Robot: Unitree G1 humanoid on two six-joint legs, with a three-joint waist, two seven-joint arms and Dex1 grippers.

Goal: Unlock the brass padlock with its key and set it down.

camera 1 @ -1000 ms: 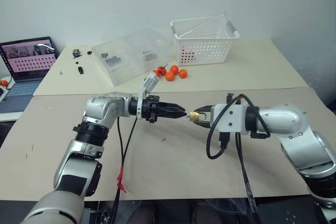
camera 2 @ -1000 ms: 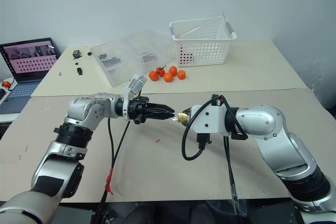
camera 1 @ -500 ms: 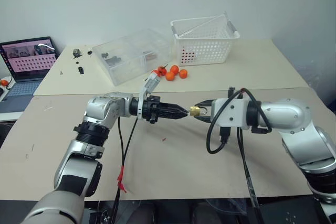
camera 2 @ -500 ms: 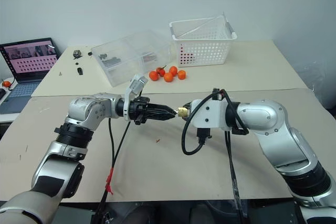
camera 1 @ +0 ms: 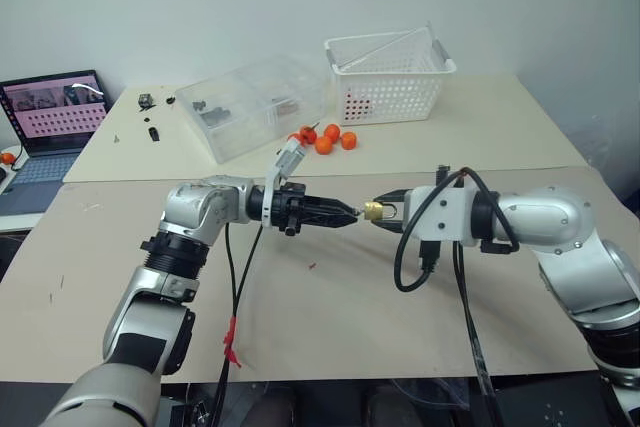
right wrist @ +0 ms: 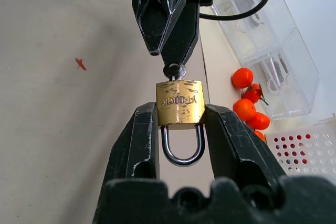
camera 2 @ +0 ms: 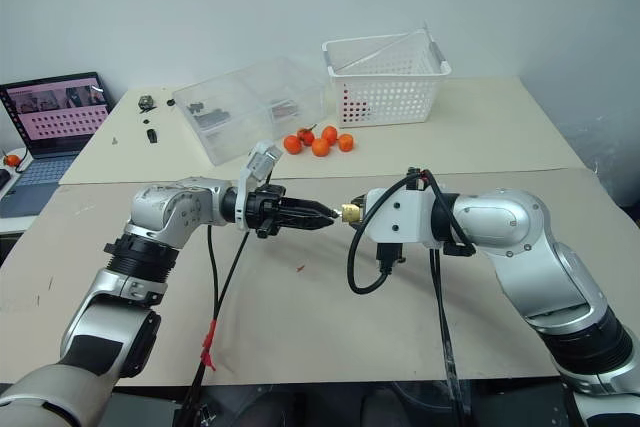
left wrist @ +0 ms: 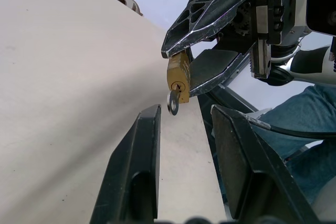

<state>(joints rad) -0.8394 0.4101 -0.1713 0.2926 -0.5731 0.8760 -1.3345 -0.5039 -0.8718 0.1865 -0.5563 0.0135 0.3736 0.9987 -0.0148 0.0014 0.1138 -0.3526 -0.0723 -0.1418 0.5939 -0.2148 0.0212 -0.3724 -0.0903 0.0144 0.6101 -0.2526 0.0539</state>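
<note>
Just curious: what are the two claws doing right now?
Right gripper clamps brass padlock, key in keyhole. Left gripper open, just short of key. Nothing blocking.

Brass padlock body: embossed lettering upside down, roughly "YF LOCK".

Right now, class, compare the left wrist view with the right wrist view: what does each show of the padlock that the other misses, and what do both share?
Left wrist view: the keyhole face of the brass padlock with the key in it, and the left gripper open just short of the key. Right wrist view: the lettered side, the grey shackle and orange fruits. Both: the right gripper shut on the padlock above the table.
</note>
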